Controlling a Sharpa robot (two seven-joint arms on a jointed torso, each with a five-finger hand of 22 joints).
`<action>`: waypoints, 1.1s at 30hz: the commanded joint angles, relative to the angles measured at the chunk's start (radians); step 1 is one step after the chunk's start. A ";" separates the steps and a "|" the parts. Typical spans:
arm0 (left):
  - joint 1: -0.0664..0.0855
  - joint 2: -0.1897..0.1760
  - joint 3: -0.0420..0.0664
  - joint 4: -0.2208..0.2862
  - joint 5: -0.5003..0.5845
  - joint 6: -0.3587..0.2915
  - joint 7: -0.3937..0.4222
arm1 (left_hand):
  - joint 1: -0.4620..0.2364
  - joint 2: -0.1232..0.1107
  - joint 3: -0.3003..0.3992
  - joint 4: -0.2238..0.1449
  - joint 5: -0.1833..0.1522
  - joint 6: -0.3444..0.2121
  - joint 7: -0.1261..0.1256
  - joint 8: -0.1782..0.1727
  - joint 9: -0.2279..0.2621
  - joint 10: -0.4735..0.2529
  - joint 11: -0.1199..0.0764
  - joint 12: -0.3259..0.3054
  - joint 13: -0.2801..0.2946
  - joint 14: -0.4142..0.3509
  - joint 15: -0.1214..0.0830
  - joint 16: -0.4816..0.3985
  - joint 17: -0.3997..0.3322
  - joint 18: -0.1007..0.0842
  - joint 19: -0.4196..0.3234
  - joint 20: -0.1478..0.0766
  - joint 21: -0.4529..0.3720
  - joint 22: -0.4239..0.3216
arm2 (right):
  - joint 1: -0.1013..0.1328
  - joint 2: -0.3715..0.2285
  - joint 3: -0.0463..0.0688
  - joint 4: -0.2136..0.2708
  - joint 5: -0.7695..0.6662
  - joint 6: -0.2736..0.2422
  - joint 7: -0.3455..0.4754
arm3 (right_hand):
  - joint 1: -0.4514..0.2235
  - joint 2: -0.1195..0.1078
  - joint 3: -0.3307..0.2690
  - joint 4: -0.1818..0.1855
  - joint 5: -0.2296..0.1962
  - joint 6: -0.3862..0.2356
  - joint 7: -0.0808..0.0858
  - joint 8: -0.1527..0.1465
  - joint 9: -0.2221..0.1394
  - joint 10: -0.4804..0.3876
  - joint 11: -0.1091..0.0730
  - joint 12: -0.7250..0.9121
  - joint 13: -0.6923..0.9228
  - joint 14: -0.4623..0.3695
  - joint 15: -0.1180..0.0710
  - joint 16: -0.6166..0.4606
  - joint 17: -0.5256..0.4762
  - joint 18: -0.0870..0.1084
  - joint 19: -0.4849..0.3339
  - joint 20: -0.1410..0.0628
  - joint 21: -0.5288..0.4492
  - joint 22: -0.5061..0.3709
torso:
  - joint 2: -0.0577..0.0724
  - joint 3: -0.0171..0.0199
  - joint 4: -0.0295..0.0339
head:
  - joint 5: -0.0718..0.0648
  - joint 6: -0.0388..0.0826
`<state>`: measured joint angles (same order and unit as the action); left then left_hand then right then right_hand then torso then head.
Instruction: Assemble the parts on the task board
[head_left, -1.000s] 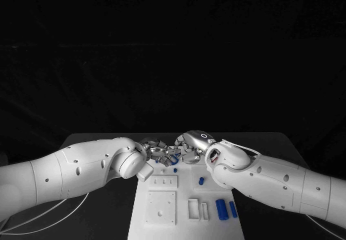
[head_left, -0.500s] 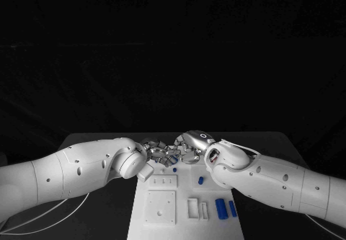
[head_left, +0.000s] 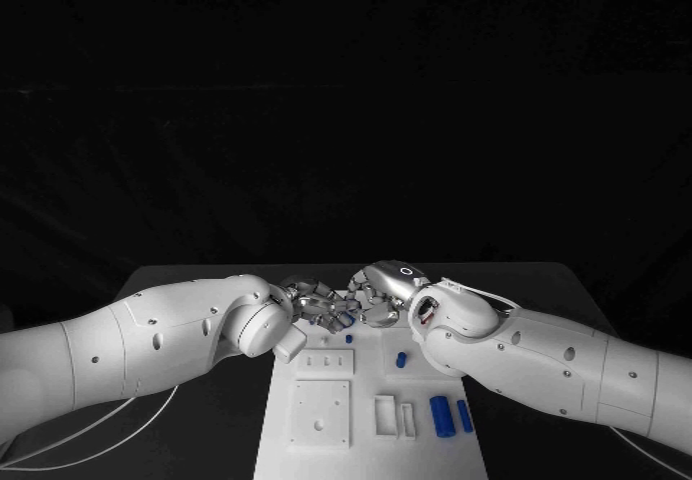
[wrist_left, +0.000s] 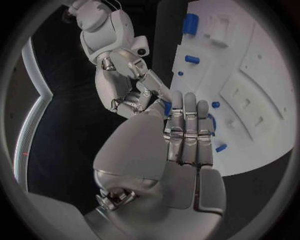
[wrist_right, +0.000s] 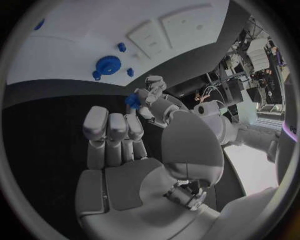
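Task board (head_left: 368, 420), a white plate, lies mid-table on the black table (head_left: 202, 440). Left hand (head_left: 320, 303) and right hand (head_left: 378, 292) meet above the board's far end; the left hand's fingertips pinch a small blue part (wrist_right: 132, 100), while whether the right hand holds anything cannot be told. Two blue cylinders (head_left: 443, 416) lie at the board's near right; a blue gear (wrist_right: 107, 65) rests at the board's far end.

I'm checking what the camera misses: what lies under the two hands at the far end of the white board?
Under the left hand and right hand, the white task board shows a small blue part between the fingers. Whatever else lies beneath is covered.
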<state>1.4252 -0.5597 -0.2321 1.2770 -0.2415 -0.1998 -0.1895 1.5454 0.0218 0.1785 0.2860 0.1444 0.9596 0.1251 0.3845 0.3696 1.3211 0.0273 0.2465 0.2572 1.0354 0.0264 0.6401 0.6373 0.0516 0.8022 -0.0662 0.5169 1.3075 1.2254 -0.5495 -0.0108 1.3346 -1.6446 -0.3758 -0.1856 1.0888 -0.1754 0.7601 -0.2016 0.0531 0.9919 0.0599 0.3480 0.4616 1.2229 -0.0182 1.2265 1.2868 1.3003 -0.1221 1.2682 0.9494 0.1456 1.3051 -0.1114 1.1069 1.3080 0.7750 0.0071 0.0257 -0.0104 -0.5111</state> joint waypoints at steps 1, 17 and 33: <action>0.000 -0.002 0.000 0.003 0.015 -0.001 0.014 | -0.018 -0.009 0.016 -0.006 0.013 0.044 -0.029 0.019 0.029 0.022 -0.009 0.017 0.013 0.015 -0.006 0.017 0.010 -0.012 0.004 -0.009 0.009 0.013 | -0.001 -0.002 -0.002 -0.001 -0.012 0.015 0.001 | 0.002 -0.006 0.006 0.001 0.001 0.037 0.030 0.003 0.002 -0.007 -0.003 0.003 0.000 -0.001 -0.007 -0.005 0.001 0.116 -0.001 -0.005 0.001 0.009 | 0.001 -0.0007 -0.0001 | -0.002 -0.001; -0.002 0.001 0.000 0.004 0.016 0.019 0.021 | -0.660 0.046 0.390 -0.517 0.152 0.128 -0.066 0.030 0.210 -0.006 -0.049 0.230 0.244 0.017 -0.046 0.183 0.055 -0.046 0.003 -0.053 0.094 0.019 | -0.001 -0.002 -0.006 -0.002 -0.026 0.006 0.001 | 0.001 -0.007 0.007 0.002 0.001 0.037 0.030 0.003 0.002 -0.007 -0.003 0.002 0.000 -0.001 -0.007 -0.005 0.001 0.116 -0.001 -0.005 0.001 0.009 | 0.000 0.0003 0.0004 | -0.003 -0.003; -0.004 0.002 0.000 0.002 0.023 0.028 0.023 | -0.781 0.041 0.563 -0.555 0.070 0.147 -0.071 0.009 0.260 0.001 -0.055 0.241 0.273 0.018 -0.052 0.212 0.041 -0.048 0.001 -0.059 0.124 0.018 | -0.003 0.000 -0.008 -0.007 -0.020 0.011 0.001 | 0.001 -0.007 0.007 0.003 0.001 0.037 0.030 0.003 0.002 -0.007 -0.003 0.003 0.001 -0.001 -0.007 -0.006 0.001 0.116 -0.001 -0.005 0.000 0.009 | 0.000 0.0003 0.0002 | -0.004 -0.008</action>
<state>1.4186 -0.5607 -0.2345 1.2735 -0.2324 -0.1979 -0.1895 0.7663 0.0676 0.7354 -0.2682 0.2156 0.9856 0.1399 0.3970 0.6158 1.3237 -0.0221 0.4832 0.5295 1.0524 -0.0232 0.8480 0.6789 0.0151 0.8007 -0.0892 0.6351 1.3074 1.2258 -0.5476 -0.0159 1.3348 -1.6549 -0.3789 -0.1746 1.0785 -0.1855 0.7631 -0.1984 0.0501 0.9926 0.0593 0.3472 0.4621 1.2221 -0.0222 1.2265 1.2866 1.2966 -0.1225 1.2682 0.9490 0.1461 1.3056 -0.1105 1.1069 1.3078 0.7753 0.0077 0.0261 -0.0142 -0.5186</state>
